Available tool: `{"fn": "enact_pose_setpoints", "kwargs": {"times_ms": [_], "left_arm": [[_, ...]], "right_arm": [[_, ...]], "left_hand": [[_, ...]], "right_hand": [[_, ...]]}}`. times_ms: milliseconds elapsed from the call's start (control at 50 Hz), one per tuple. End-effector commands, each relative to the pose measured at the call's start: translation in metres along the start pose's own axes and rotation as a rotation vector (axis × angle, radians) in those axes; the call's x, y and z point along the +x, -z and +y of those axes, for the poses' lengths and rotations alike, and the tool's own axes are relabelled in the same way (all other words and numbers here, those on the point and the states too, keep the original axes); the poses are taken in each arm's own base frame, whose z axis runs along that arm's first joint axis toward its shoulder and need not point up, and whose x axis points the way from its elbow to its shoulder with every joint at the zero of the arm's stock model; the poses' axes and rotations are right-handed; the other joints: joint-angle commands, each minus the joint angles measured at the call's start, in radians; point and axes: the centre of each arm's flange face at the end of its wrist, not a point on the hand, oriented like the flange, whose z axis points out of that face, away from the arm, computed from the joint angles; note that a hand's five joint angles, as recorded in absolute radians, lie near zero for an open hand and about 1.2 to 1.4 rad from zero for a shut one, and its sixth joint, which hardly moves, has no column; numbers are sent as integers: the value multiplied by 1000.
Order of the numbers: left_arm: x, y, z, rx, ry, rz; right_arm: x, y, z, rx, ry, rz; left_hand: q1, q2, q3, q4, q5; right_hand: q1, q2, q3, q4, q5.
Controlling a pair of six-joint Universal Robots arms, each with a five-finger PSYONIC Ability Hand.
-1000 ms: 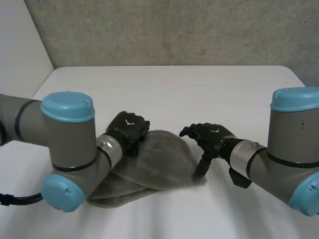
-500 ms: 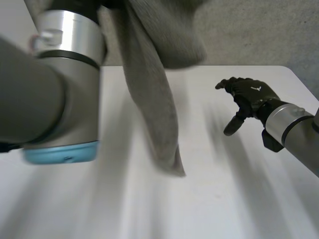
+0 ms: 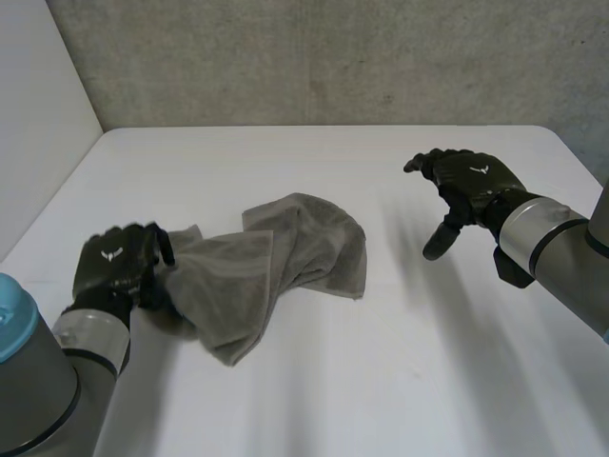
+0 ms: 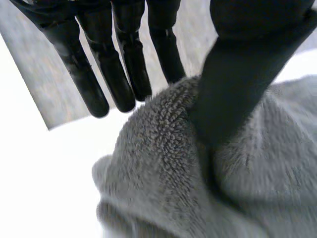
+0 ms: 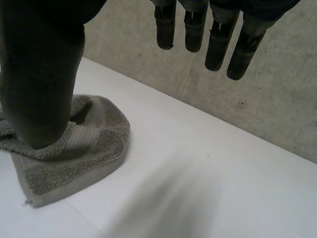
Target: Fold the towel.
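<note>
My left hand point(image 3: 114, 271) sits at the lower left of the head frame, open at the near-left end of the towel point(image 3: 285, 257). Its own wrist view shows the thumb point(image 4: 233, 94) apart from the fingers and the cloth loose beyond them, so I read that as a release, not a pinch. I take it the hand has let that end of the cloth go.

The towel lies centre-left on the desk point(image 3: 314, 162), rumpled and twisted on itself, nowhere near a clean fold. I judge it has to be laid flat first.

My right hand point(image 3: 471, 181) hangs above the desk at the upper right of the frame, well apart from the towel. Its fingers are spread, the thumb stands off, and it holds nothing. From its wrist view the towel's banded corner lies beyond the thumb, the natural place for it to go.

Nothing else stands on the desk. The grey wall point(image 3: 333, 57) runs behind it. What stands in the way is the towel's own tangle, which hides most of its edges and corners.
</note>
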Motion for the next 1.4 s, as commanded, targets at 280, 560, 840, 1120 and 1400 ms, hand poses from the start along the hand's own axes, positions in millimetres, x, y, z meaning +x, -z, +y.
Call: {"fn": "enact_pose_setpoints", "kwargs": {"times_ms": [280, 560, 840, 1120, 1400], "left_arm": [[16, 13, -62, 136, -146, 146], [50, -9, -19, 12, -282, 306], [74, -53, 24, -93, -324, 262], [76, -75, 23, -75, -384, 186], [81, -65, 16, -56, -374, 186]], "right_arm": [[-31, -11, 16, -38, 164, -143], [-66, -62, 36, -7, 201, -327], [-95, -123, 69, 16, 228, -308], [-92, -128, 87, -66, 203, -297], [-30, -56, 23, -74, 294, -137]], "left_hand": [[-433, -430, -431, -430, -428], [-301, -298, -299, -298, -296], [-328, -324, -326, -325, -322], [13, 16, 15, 16, 18], [646, 649, 648, 649, 651]], "right_hand": [[-50, -97, -87, -100, -67], [4, -43, -33, -46, -13], [242, 194, 204, 191, 225], [1172, 1125, 1135, 1121, 1155], [1172, 1125, 1135, 1121, 1155]]}}
